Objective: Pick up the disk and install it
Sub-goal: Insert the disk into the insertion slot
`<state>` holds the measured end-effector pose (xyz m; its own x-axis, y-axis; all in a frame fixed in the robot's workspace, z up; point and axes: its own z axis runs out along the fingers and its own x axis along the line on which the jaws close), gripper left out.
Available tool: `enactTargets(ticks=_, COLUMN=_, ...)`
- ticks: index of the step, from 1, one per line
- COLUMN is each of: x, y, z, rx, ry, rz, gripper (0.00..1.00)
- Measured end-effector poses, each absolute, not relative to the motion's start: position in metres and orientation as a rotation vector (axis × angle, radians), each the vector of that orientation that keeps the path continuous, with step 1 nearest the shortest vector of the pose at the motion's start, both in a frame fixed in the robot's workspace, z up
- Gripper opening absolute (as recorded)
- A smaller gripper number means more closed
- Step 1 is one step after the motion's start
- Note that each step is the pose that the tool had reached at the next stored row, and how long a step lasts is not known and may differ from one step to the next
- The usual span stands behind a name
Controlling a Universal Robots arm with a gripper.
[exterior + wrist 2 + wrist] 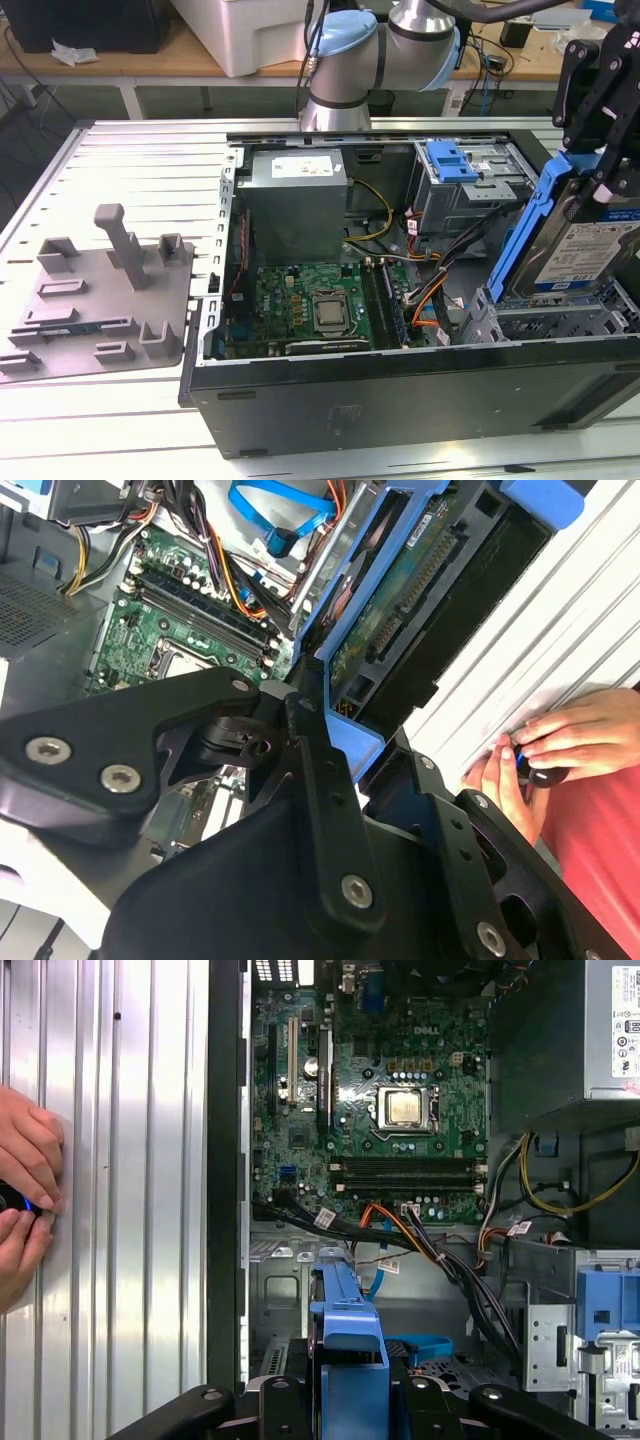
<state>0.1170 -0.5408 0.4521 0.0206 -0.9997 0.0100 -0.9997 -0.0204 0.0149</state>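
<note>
My claw is clamped on the disk, holding it on edge at the drive bay in the open case, on the exterior view's right; a motherboard lies inside.

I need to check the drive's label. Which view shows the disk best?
The exterior view: the disk stands tilted over the case, with its label side facing the camera. The second wrist view shows its circuit-board side; the first wrist view shows its blue frame edge-on.
</note>
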Motion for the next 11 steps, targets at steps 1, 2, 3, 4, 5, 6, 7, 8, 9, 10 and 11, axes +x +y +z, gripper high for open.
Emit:
enactTargets(ticks=1, x=0.1171, y=-0.5409, z=0.4521, rx=2.231, ry=-2.186, rz=-0.006, gripper=0.37)
enactTargets(ticks=2, x=0.1172, y=-0.5409, z=0.452, rx=2.23, ry=-2.186, rz=-0.007, gripper=0.37)
enactTargets(ticks=3, x=0.1173, y=-0.5408, z=0.4519, rx=2.23, ry=-2.185, rz=-0.01, gripper=0.37)
enactTargets(ticks=4, x=0.1174, y=-0.5408, z=0.452, rx=2.23, ry=-2.185, rz=-0.01, gripper=0.37)
enactTargets(ticks=5, x=0.1174, y=-0.5408, z=0.4519, rx=2.23, ry=-2.185, rz=-0.011, gripper=0.37)
enactTargets(ticks=6, x=0.1175, y=-0.5408, z=0.4519, rx=2.231, ry=-2.186, rz=-0.013, gripper=0.37)
enactTargets(ticks=7, x=0.1176, y=-0.5408, z=0.4519, rx=2.231, ry=-2.186, rz=-0.014, gripper=0.37)
enactTargets(ticks=8, x=0.1177, y=-0.5408, z=0.4518, rx=2.232, ry=-2.187, rz=-0.015, gripper=0.37)
enactTargets(ticks=9, x=0.1182, y=-0.5407, z=0.4516, rx=2.233, ry=-2.187, rz=-0.018, gripper=0.37)
enactTargets(ticks=10, x=0.119, y=-0.5408, z=0.4516, rx=2.233, ry=-2.187, rz=-0.02, gripper=0.37)
enactTargets(ticks=11, x=0.1196, y=-0.5407, z=0.4516, rx=2.232, ry=-2.187, rz=-0.021, gripper=0.37)
